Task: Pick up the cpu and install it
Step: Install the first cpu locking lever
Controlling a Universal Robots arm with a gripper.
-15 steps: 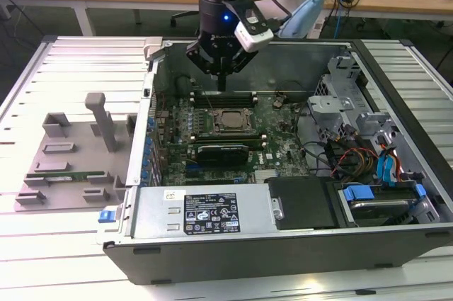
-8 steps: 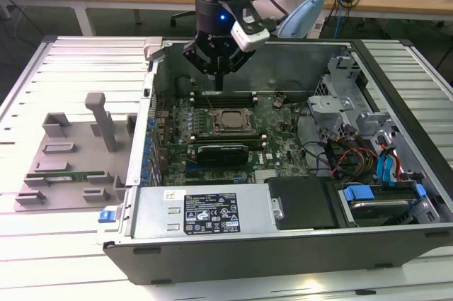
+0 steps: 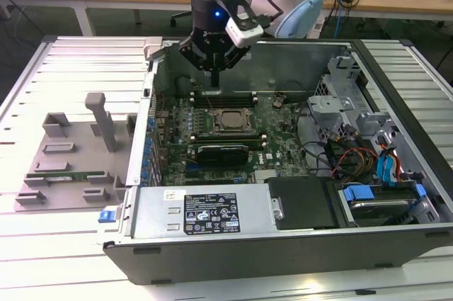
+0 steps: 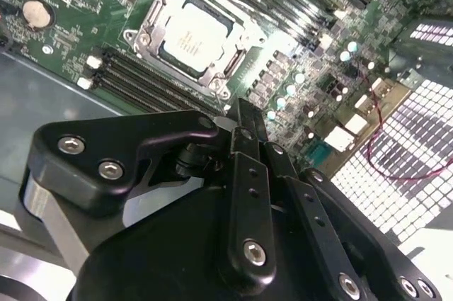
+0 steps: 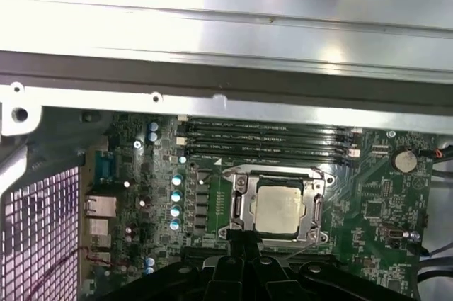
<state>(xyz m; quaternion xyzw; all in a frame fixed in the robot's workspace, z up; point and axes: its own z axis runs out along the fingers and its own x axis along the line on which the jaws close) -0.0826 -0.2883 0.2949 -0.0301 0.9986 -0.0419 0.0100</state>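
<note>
- While the cpu (image 5: 281, 210) sits in its socket frame (image 5: 244, 205) on the motherboard (image 3: 279, 146), a crooked seat could bend pins if the chip is pressed.
- Gripper (image 3: 214, 76) hangs upright just above the board, fingers together and empty (in both wrist views).

open air above socketed cpu (image 5: 279, 210)

Silver-grey square cpu (image 5: 281, 210) with pale edge, green motherboard (image 3: 283, 142) dotted with pale blue capacitors, glossy black gripper (image 3: 212, 67), grey metal computer case (image 3: 297, 57), blue drive latches (image 3: 386, 166), white ribbed tabletop (image 3: 64, 244)
</note>
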